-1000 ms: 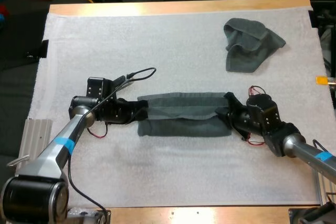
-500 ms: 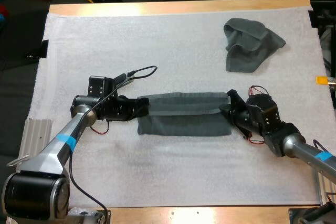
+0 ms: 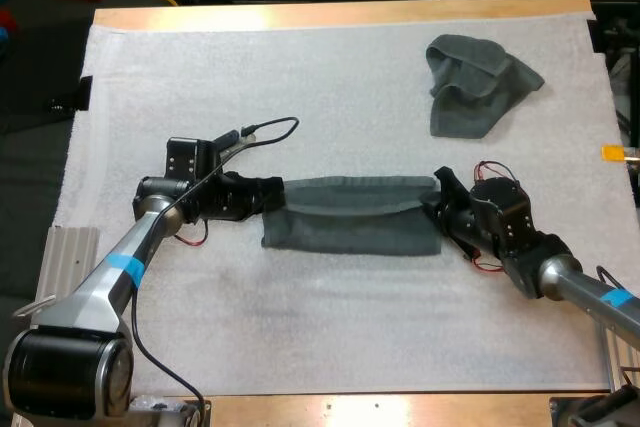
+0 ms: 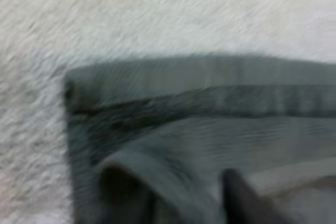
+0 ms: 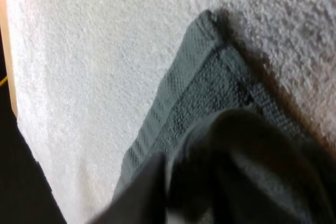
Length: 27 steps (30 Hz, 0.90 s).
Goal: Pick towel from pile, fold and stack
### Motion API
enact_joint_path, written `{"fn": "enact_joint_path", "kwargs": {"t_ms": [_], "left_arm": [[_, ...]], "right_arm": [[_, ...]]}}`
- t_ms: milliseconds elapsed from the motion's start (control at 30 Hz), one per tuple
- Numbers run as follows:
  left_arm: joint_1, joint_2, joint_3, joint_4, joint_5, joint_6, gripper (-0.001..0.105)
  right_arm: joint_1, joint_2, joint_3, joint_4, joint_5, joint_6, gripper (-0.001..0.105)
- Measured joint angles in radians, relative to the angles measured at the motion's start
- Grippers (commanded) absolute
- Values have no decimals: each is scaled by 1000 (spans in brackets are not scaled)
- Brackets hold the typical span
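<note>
Where it lies as a long folded strip across the middle of the white mat (image 3: pixel 300 77), the dark grey-green towel (image 3: pixel 350 232) is being let go at both ends: L jaws opening at its left end, R jaws opening at its right end. Crumpled towel (image 3: pixel 478 82) sits well apart, nr the mat's far right corner

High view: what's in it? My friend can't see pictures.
Two robot arms are letting go of a long grey-green towel at its ends, the left gripper at one end and the right gripper at the other, in the middle of a white mat. A crumpled towel lies apart at the mat's far right.
</note>
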Motion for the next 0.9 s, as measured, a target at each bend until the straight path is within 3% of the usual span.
{"fn": "enact_joint_path", "kwargs": {"t_ms": [67,100,167,267,467,733,900], "left_arm": [[0,0,0,-11,43,0,72],[0,0,0,-12,59,0,70],[0,0,-2,-12,74,0,66],[0,0,-18,-12,106,27,59],[0,-98,-31,-25,108,85,59],[0,-199,-34,-26,114,91,59],[0,-267,-34,25,114,130,59]], "right_arm": [[0,0,0,-17,4,-11,65],[0,0,0,-34,4,-35,75],[0,0,0,-96,-30,-106,82],[0,0,0,-181,-83,-206,82],[0,-58,-1,-191,-98,-360,82],[0,-140,-1,-185,-97,-413,82],[0,-210,-3,-72,-113,-482,82]]}}
